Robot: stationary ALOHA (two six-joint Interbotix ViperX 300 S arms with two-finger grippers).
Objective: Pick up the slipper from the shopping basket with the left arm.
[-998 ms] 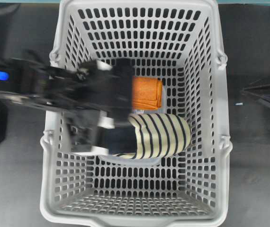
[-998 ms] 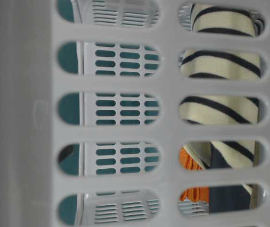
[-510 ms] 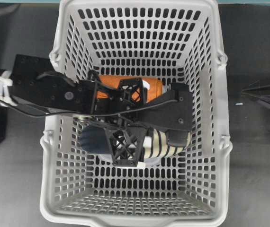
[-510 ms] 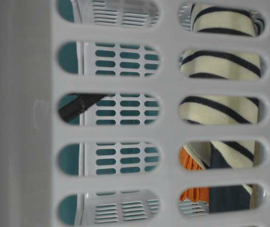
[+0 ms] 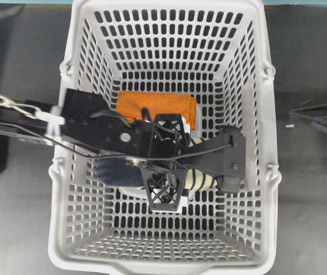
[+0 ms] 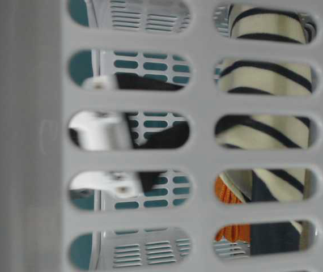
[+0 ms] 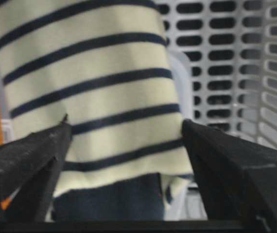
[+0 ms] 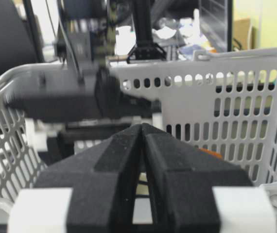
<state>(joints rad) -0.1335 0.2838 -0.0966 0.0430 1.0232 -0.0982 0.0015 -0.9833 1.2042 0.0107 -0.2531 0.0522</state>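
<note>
The striped slipper (image 7: pixel 90 92) lies mid-frame on the shopping basket (image 5: pixel 249 109) floor. The left gripper (image 7: pixel 124 145) straddles it, fingers spread wide. A folded orange cloth (image 5: pixel 155 106) sits just above. The right gripper (image 8: pixel 142 145) is pressed together outside the basket.

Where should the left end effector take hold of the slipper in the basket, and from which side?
Across the striped upper of the slipper, coming down from above. It lies flat on the basket floor, and the left end effector already straddles its width, one finger on each long side, jaws open; the soft upper should compress.
</note>
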